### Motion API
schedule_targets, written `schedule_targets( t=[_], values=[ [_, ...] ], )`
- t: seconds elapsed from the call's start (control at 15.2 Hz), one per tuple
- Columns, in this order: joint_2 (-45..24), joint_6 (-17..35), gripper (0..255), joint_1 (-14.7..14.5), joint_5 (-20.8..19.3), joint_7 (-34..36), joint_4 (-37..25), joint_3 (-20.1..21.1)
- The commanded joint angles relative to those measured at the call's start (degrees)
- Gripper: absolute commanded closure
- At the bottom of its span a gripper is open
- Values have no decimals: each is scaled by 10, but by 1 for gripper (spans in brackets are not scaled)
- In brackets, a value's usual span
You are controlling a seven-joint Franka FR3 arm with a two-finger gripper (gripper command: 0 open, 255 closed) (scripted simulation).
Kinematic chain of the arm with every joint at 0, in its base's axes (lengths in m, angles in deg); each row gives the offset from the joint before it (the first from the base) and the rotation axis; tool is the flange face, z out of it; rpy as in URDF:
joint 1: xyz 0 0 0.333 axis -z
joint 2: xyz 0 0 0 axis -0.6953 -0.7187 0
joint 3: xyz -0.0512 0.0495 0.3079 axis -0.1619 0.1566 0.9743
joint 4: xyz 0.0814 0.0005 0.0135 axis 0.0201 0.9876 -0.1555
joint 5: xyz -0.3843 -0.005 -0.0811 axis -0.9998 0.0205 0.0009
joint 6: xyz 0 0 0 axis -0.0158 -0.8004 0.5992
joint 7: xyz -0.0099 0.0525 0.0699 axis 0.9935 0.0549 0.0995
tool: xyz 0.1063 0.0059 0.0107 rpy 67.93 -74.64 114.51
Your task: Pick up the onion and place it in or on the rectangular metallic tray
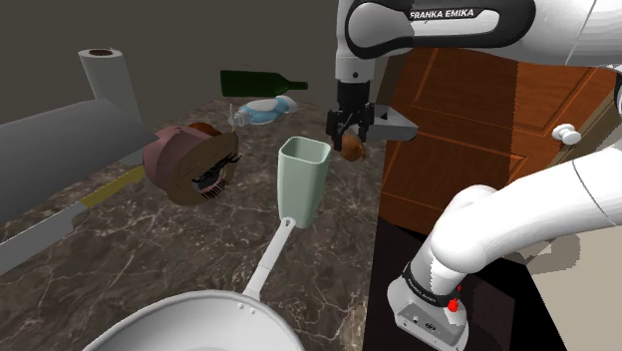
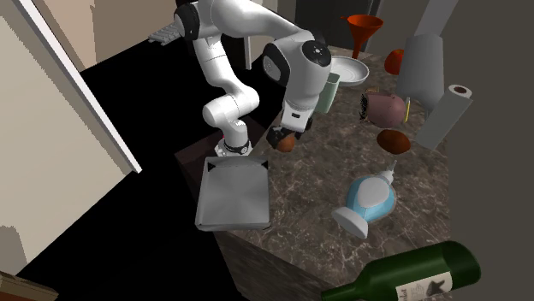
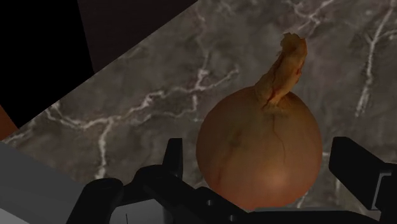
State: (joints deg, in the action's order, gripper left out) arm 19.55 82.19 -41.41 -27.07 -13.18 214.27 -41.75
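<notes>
Fingers of the gripper (image 1: pixel 350 130) stand at a middling width and have the onion (image 3: pixel 257 153) between them, one finger (image 3: pixel 173 159) clear of each side of the bulb, with its dry stalk pointing away from the hand. In the second exterior view the onion (image 2: pixel 286 144) rests on the dark marbled surface (image 2: pixel 317 197), just off the far corner of the grey tray (image 2: pixel 231 188), which lies flat near the arm's base at the surface's edge. The lift is yet to come, and the step in hand is closing the grip before the carry across to the tray. To do the carry well, I would hold a raised height while travelling so that the bulb clears the tray's low rim, and keep the squeeze steady, since a round, smooth-skinned onion could slip or turn in a two-point grip. The move should end over the tray's bare middle rather than near a wall. Then lower until the onion is almost on the tray's floor before spreading the fingers, because a drop from height would likely set it rolling. The pale green cup (image 1: pixel 304 179) stands on the side away from the tray, so the path should not meet it.
</notes>
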Motion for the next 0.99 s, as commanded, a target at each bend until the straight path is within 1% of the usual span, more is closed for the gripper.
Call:
schedule_targets(
  t=[0.0,0.26,0.33,0.92],
  values=[
    [0,1,0,0,0,0,1,0],
    [0,1,0,0,0,0,1,0],
    [0,1,255,0,0,0,1,0],
    [0,1,255,0,0,0,1,0]
  ],
)
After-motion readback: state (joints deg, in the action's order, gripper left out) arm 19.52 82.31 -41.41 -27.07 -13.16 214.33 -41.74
